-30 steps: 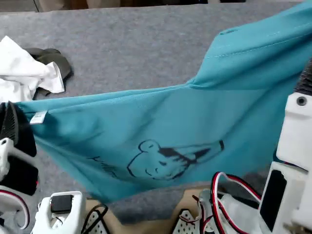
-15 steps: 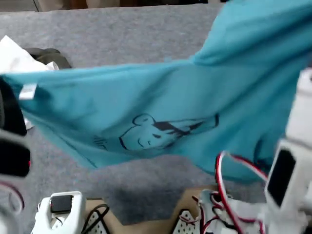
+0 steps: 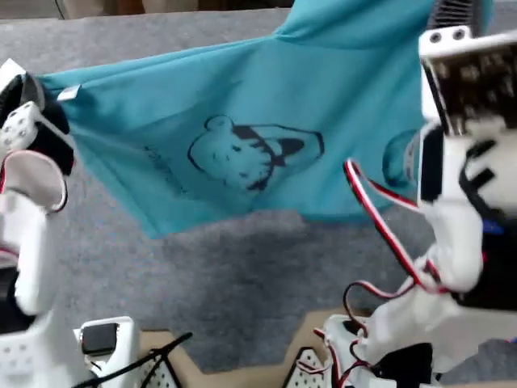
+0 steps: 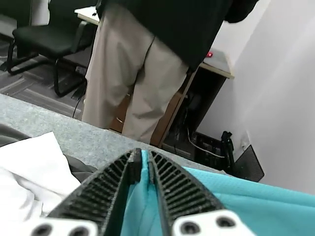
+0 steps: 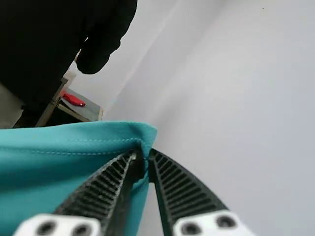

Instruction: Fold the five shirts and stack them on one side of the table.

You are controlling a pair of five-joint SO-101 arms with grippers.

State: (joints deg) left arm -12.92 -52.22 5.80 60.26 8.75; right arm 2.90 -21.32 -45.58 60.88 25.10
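A teal shirt [image 3: 250, 129] with a dark bear print hangs stretched in the air between my two arms, above the grey table [image 3: 242, 267]. My left gripper [image 3: 36, 85] is shut on its corner beside a small white label, and teal cloth [image 4: 140, 196] is pinched between the black ribbed fingers [image 4: 170, 184]. My right gripper [image 3: 460, 10] is raised at the far right of the table, shut on the stitched hem [image 5: 98, 142] of the same shirt. The shirt's lower edge hangs free over the table.
A crumpled white shirt [image 4: 29, 172] and a dark garment [image 4: 81, 169] lie on the table beyond the left gripper. The arm bases, red and white cables [image 3: 388, 234] and a brown board [image 3: 242, 364] crowd the near edge.
Both arms carried the teal shirt toward the far side of the table. The shirt still hangs above the table.
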